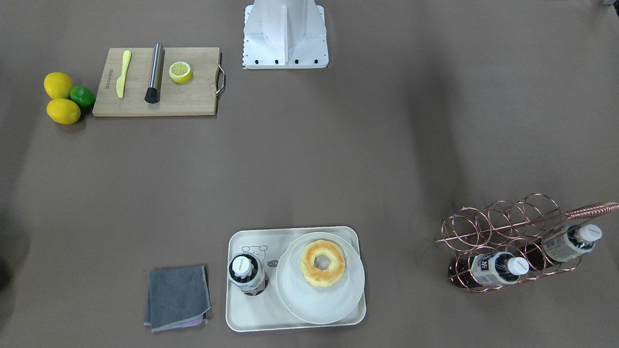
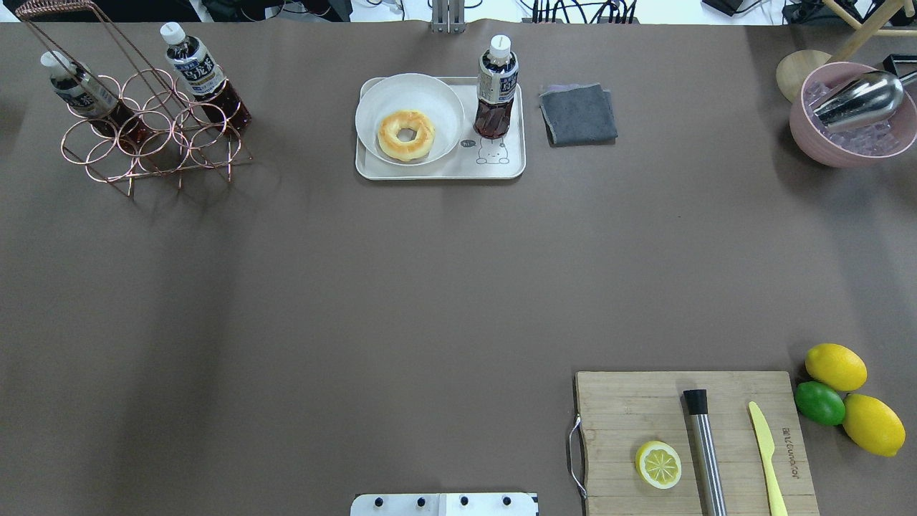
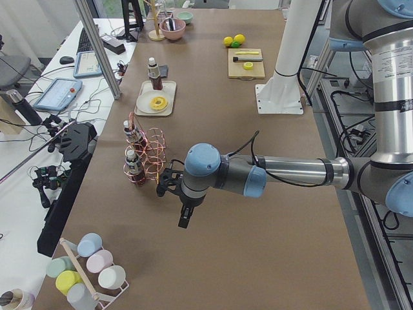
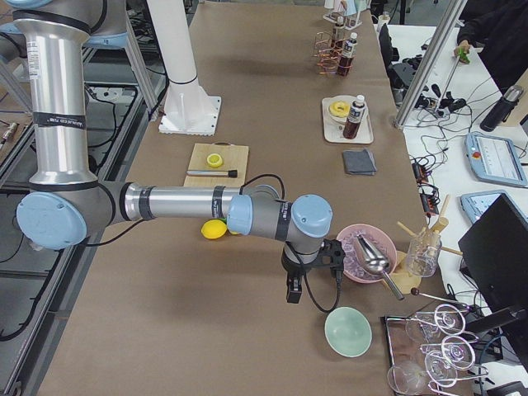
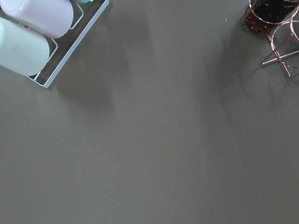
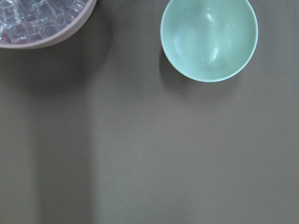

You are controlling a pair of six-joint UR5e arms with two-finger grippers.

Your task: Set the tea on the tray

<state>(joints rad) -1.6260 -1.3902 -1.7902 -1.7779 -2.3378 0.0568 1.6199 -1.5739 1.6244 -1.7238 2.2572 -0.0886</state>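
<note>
- The tea (image 2: pixel 496 89) stood upright on the tray (image 2: pixel 440 170), at the end nearest the grey cloth (image 2: pixel 578 113). Its base was just above the small bear drawing, and no hand touched it.
- A round plate (image 2: pixel 438 97) holding a doughnut (image 2: pixel 406 135) filled the tray's other end, just beside the tea.
- The left hand (image 3: pixel 183 218) hung over bare surface (image 2: pixel 430 287) near the copper wire rack (image 2: pixel 154 136), well apart from the tray. It showed only in the side view, so I cannot tell whether it was released or clenched.
- The right hand (image 4: pixel 292 293) hung above the surface at the opposite end, near the pink bowl (image 4: pixel 356 262) of ice and the mint-green bowl (image 6: pixel 209 39). I cannot tell its state either; nothing could be seen in it.
- Two similar bottles (image 2: pixel 195 68) leaned in the wire rack.
- A cutting board (image 2: pixel 630 408) lay near the robot's base on its right side, carrying a lemon half (image 2: pixel 658 464), a metal muddler (image 2: pixel 704 448) and a yellow knife (image 2: pixel 766 448).
</note>
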